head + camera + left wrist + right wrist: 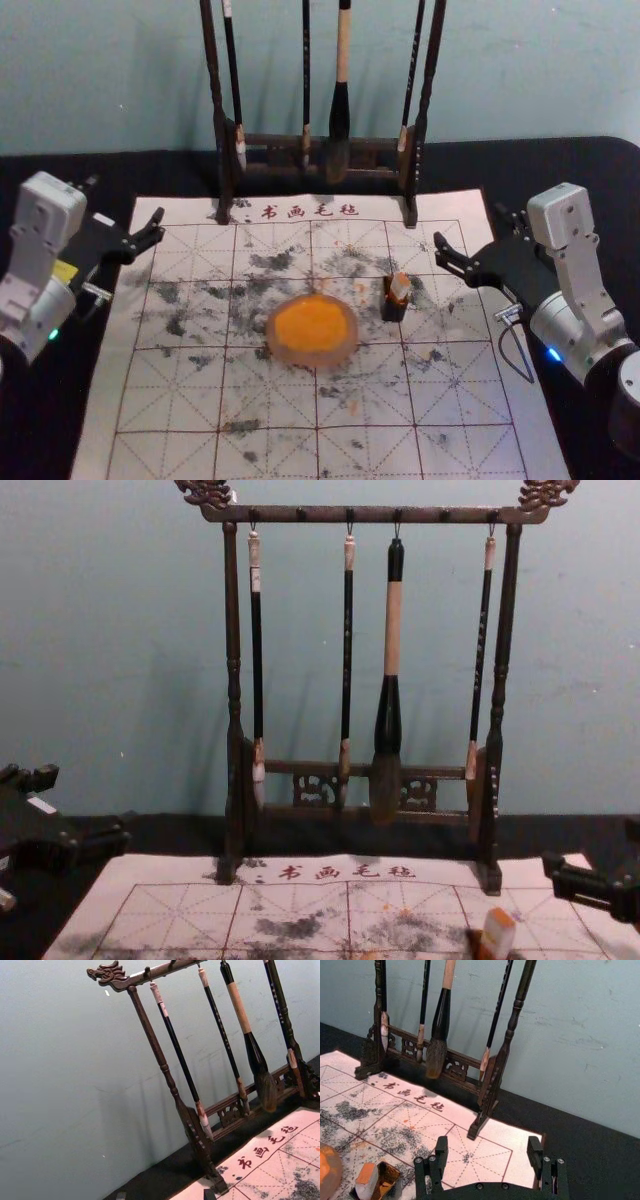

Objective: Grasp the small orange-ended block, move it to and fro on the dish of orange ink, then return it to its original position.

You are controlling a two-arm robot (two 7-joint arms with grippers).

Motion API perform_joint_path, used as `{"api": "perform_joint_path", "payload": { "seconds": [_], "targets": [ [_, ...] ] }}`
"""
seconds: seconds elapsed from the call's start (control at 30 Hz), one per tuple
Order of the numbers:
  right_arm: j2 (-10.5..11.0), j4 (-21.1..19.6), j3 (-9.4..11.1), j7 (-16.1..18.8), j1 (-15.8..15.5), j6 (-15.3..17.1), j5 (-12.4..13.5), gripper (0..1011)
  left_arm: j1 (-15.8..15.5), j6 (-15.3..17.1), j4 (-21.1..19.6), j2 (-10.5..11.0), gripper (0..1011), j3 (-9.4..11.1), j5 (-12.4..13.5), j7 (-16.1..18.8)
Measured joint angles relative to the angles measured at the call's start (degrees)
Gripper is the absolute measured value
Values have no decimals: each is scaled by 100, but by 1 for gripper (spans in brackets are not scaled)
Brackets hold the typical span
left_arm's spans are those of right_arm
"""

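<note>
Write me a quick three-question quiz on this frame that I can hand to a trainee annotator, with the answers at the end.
1. Multiple choice: Where is the orange-ended block?
a) On the orange ink dish
b) In the small dark holder
c) Lying flat on the mat

2. True or false: The left gripper and the right gripper are both open, with nothing between their fingers.

3. Fill in the blank: The number of brushes hanging from the wooden rack is ___.

Key: 1 b; 2 true; 3 four
</note>
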Motion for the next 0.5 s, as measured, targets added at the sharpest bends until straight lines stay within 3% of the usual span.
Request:
{"api": "perform_joint_path", "payload": {
  "seconds": [0.5],
  "targets": [
    [0,0,0,0,0,1,0,1000,0,0,0,0,1001,0,0,0]
  ]
}}
